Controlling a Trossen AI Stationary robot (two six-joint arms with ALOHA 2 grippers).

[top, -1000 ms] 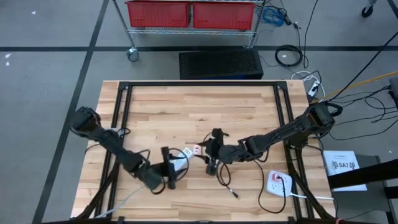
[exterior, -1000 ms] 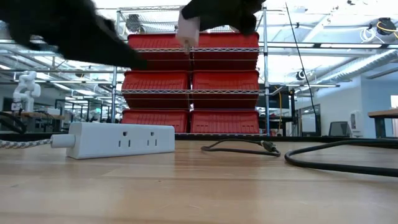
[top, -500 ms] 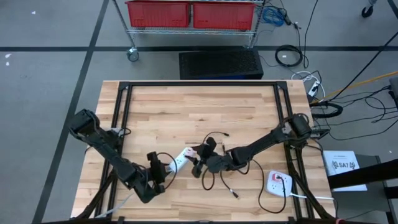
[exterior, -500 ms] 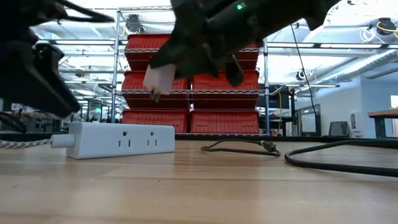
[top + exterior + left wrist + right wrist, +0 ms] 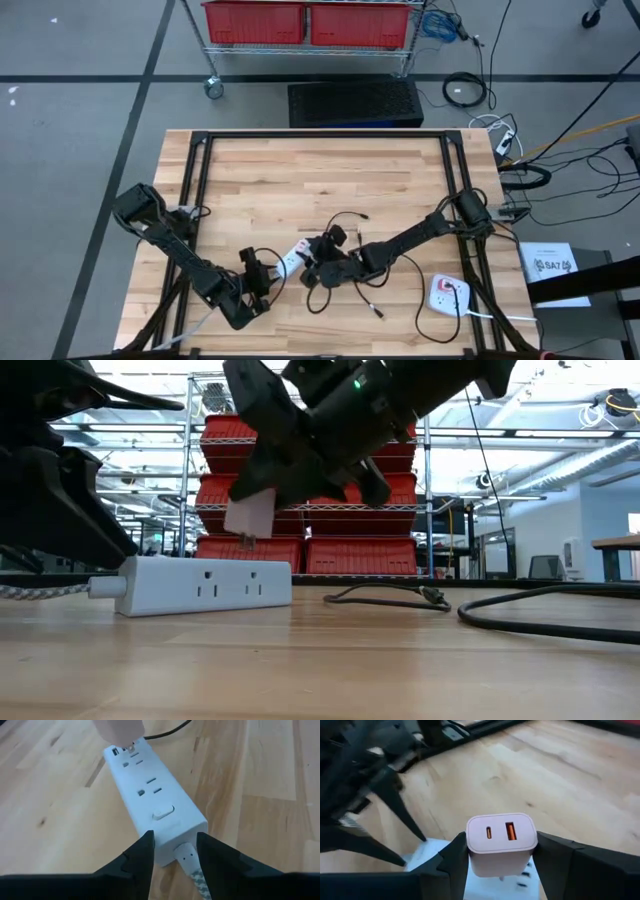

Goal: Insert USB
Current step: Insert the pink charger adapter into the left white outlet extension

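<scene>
A white power strip (image 5: 150, 790) lies flat on the wooden table, outlets up, and shows in the high view as the strip (image 5: 288, 260) and in the low view as the strip (image 5: 205, 585). My left gripper (image 5: 175, 851) is at its cord end, low on the near left in the high view (image 5: 260, 276). My right gripper (image 5: 501, 865) carries a white USB charger block (image 5: 501, 842), with its two ports facing the wrist camera. In the low view the charger (image 5: 250, 512) hangs just above the strip, prongs (image 5: 245, 541) pointing down. They hover over the strip's far end (image 5: 125, 752). My left gripper has the power strip's cord end (image 5: 172, 837) between its two fingers, coming in level along the strip from the near left. The strip lies flat on the table, and its braided cord (image 5: 192, 870) runs back between the fingers. My right gripper pinches the charger block by its two opposite side faces (image 5: 470, 852), one finger (image 5: 452, 860) on each side. The charger is lifted clear, upright, prongs down over the strip. The ports face (image 5: 500, 832) stays uncovered.
Black cable loops (image 5: 345, 285) lie on the table under the right arm, and a thick black cable (image 5: 540, 622) runs along the right in the low view. A white box with a red spot (image 5: 445, 292) sits near the right edge. Red bins (image 5: 310, 490) stand behind.
My right gripper has carried the charger toward the table's left and near edge and downward, from well above to just over the strip's far end. My left gripper drew back, then came forward onto the strip's cord end, and the strip slid a little along the table.
</scene>
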